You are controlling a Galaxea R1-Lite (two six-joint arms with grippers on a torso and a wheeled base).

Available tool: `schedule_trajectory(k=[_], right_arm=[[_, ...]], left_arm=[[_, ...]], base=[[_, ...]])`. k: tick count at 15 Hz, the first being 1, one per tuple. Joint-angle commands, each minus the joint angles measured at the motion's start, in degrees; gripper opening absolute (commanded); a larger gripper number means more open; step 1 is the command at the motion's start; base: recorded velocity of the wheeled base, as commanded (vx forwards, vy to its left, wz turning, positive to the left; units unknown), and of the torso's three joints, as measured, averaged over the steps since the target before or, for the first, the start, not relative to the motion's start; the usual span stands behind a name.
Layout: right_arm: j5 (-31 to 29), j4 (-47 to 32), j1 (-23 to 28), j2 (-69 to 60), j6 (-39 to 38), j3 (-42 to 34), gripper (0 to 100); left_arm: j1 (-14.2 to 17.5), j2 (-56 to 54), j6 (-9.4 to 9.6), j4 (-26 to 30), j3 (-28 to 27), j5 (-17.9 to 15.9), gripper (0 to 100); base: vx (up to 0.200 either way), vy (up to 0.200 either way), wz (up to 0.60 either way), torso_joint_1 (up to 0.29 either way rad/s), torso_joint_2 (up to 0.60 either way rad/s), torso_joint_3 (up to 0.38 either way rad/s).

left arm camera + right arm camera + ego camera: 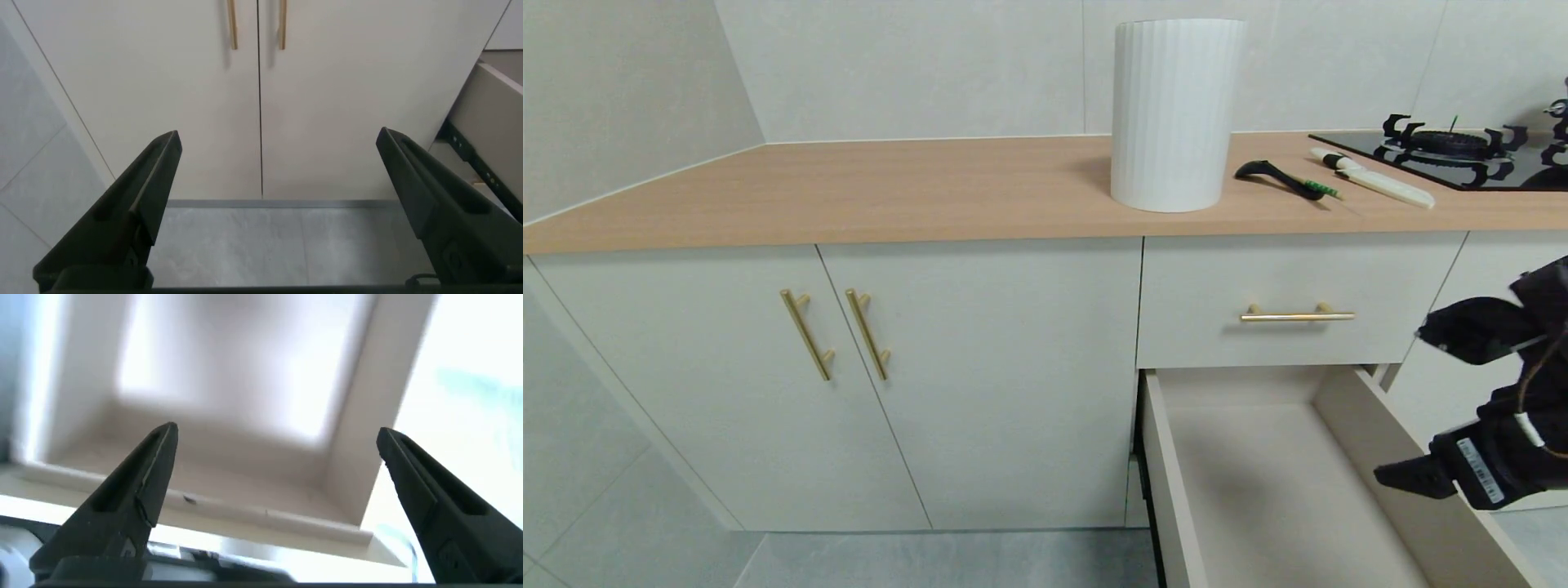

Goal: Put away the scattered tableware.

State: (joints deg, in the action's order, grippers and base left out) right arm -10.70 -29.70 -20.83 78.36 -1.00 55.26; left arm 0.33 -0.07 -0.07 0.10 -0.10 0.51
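On the wooden countertop (890,188) lie a black scoop with a green handle (1286,180) and a white knife (1376,180), both to the right of a tall white ribbed holder (1172,114). Below them the lower drawer (1168,474) is pulled out, with nothing inside. My right gripper (1401,404) hangs open at the drawer's right side. In the right wrist view, its fingers (276,433) frame the drawer's bare inside (245,376). My left gripper (278,139) is open and holds nothing. It is low in front of the cabinet doors (261,90).
A black hob with pan supports (1445,147) sits at the counter's far right. The upper drawer (1298,314) is closed. Two cabinet doors with gold handles (837,335) fill the left. The pulled-out drawer's side (490,106) juts out near the left gripper, above grey floor (270,245).
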Motion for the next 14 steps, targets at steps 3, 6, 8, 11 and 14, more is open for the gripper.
schedule_trajectory(k=[3, 6, 8, 11, 14], right_arm=[[0.16, 3.77, 0.18, -6.2, -0.14, 0.46, 100], [0.16, 4.65, 0.36, -6.82, -0.14, 0.37, 100], [0.07, 4.65, 0.36, -6.64, -0.14, 0.37, 100], [0.07, 4.82, 0.53, -6.47, -0.23, 0.37, 100], [0.16, 7.37, 2.9, -4.88, -0.23, 0.2, 100]], left_arm=[[0.02, 0.07, -0.01, -0.01, 0.01, 0.02, 100], [0.02, 0.07, -0.01, -0.01, 0.01, 0.02, 100], [0.02, 0.07, -0.01, -0.01, 0.01, 0.02, 100], [0.02, 0.07, -0.01, -0.01, 0.01, 0.02, 100], [0.02, 0.07, -0.01, -0.01, 0.01, 0.02, 100]], base=[[0.0, 0.0, 0.0, 0.0, 0.0, 0.0], [0.0, 0.0, 0.0, 0.002, -0.07, -0.069], [0.0, 0.0, 0.0, 0.022, -0.16, -0.305], [0.0, 0.0, 0.0, 0.063, -0.5, -0.349], [0.0, 0.0, 0.0, 0.108, -0.49, -0.339]])
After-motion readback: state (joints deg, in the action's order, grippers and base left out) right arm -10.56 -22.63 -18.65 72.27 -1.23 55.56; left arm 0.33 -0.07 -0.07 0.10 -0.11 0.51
